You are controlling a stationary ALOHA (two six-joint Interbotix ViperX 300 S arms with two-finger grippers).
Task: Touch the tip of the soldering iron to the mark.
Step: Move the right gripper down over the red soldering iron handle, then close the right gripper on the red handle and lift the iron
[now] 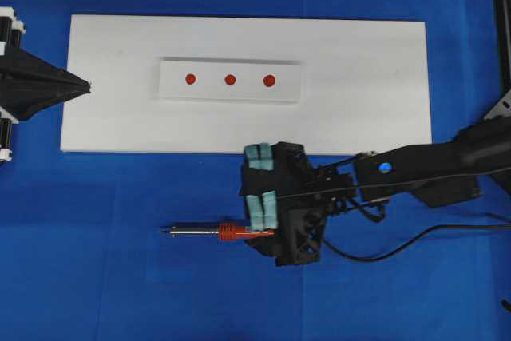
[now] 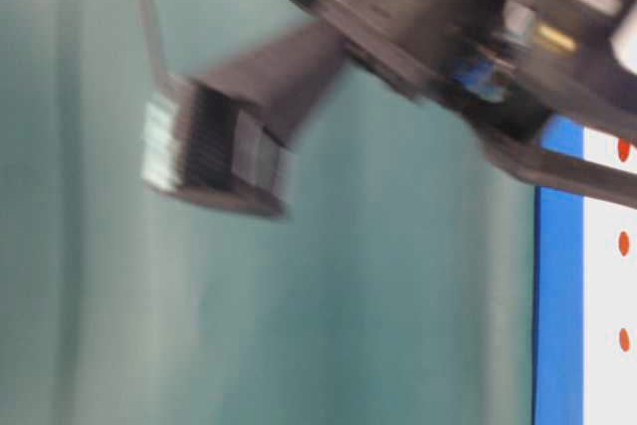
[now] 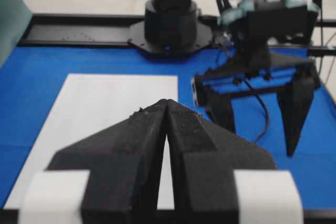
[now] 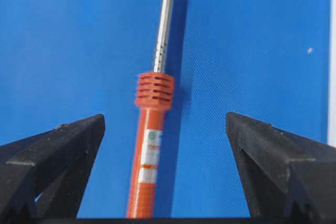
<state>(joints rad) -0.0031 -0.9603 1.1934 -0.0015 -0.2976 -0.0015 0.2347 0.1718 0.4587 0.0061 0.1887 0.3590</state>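
The soldering iron (image 4: 152,145) is being approached by the wide-open, empty right hand (image 4: 165,171) (contact seemingly not yet made); closing on the handle is called for next.

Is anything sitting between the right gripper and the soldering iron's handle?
Nothing visible. The right gripper is open, its fingers on either side of the soldering iron, which lies alone on the blue cloth with bare cloth around its orange handle.
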